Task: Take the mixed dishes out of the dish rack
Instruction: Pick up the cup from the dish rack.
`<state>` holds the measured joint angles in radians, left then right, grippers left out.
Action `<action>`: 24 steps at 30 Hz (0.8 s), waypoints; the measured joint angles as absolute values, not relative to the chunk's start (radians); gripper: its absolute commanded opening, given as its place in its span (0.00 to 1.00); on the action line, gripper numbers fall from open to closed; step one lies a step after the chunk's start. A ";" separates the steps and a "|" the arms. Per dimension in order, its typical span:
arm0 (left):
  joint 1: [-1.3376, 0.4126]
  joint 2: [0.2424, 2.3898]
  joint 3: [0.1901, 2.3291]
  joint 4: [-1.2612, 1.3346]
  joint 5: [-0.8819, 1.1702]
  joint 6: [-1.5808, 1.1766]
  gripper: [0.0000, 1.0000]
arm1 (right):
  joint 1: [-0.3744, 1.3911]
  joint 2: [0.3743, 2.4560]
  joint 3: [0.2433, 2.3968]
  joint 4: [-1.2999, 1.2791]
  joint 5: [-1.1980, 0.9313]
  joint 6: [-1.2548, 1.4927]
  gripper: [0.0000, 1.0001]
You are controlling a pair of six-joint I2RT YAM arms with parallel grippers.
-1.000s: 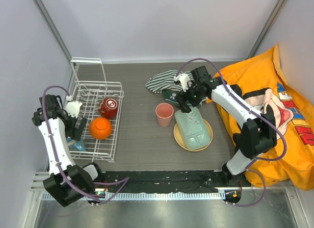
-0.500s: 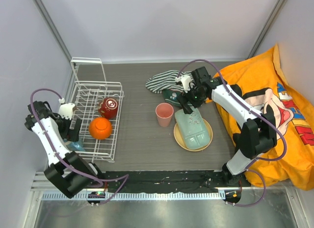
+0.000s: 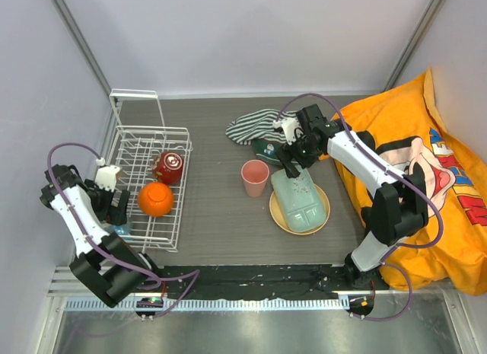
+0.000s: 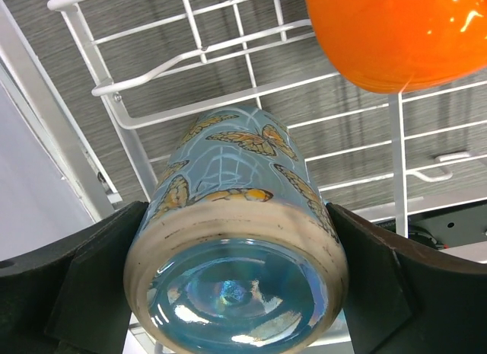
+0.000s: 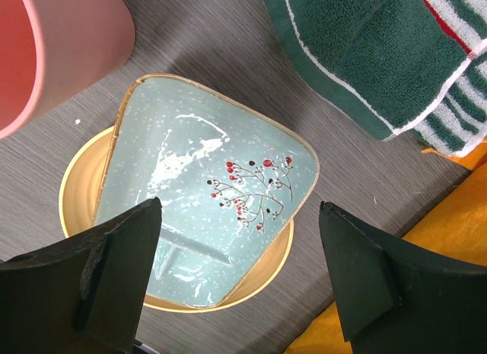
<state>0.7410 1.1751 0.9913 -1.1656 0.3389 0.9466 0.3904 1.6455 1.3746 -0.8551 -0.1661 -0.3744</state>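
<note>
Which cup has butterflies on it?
The blue cup in the rack, straddled by the left gripper. The pink cup and the orange mug show no butterflies.

A dark grey wood-grain bench (image 3: 221, 217) sits in a booth of plain pale walls (image 3: 251, 34), with slim metal posts (image 3: 80, 46) slanting up at the back corners. An orange cloth (image 3: 445, 247) with a cartoon print is heaped along the right side, and a shiny metal sheet (image 3: 251, 331) runs along the near edge under even, soft light.
</note>
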 measured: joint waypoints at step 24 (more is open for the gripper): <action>0.741 1.215 1.159 -1.327 0.442 0.949 0.01 | 0.390 1.690 1.374 -0.853 -0.181 -0.363 0.87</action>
